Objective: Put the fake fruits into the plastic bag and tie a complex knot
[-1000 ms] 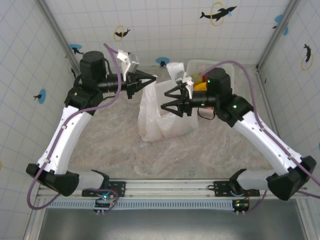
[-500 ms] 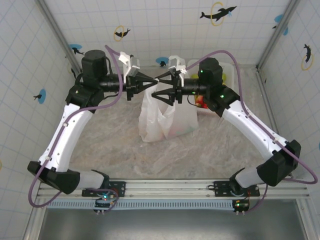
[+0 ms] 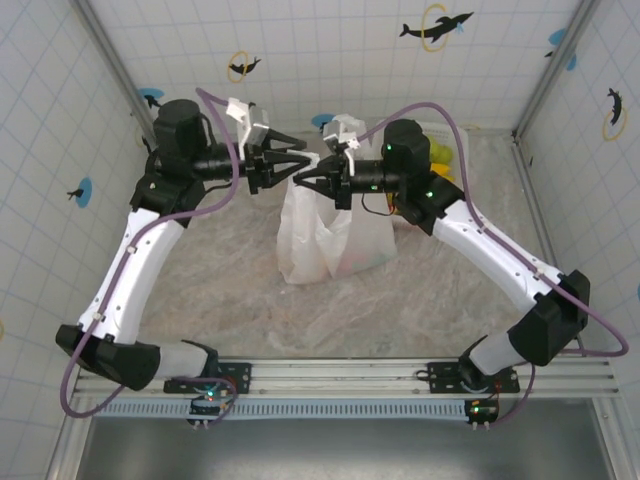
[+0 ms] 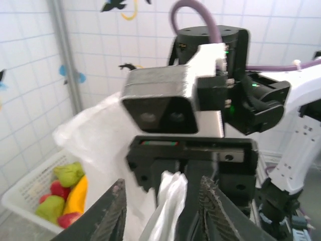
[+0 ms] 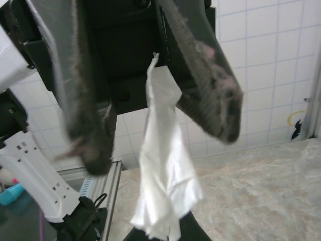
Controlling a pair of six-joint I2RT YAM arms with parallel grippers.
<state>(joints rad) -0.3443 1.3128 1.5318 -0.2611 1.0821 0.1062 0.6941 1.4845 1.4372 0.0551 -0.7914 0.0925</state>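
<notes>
The right hand (image 3: 303, 181) is shut tight on a handle of the thin white crinkly plastic bag (image 3: 330, 235) in the middle of the worktop (image 3: 220, 290). The left hand (image 4: 163, 211) is open around that handle. Some shiny plastic fruits (image 4: 67, 175) lie in the white basket (image 4: 22, 198). No knot yet.

Top view: basket (image 3: 450, 130) mostly hidden behind right arm (image 3: 480, 250); plastic bag (image 3: 335, 235) contents not resolvable. Right wrist view: left tool (image 5: 160, 145) fingers blurred, upper ends cut off by frame.

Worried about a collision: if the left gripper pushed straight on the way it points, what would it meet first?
Likely the plastic bag's handle, between the left gripper's open fingers; right behind, the right gripper pinching it.
</notes>
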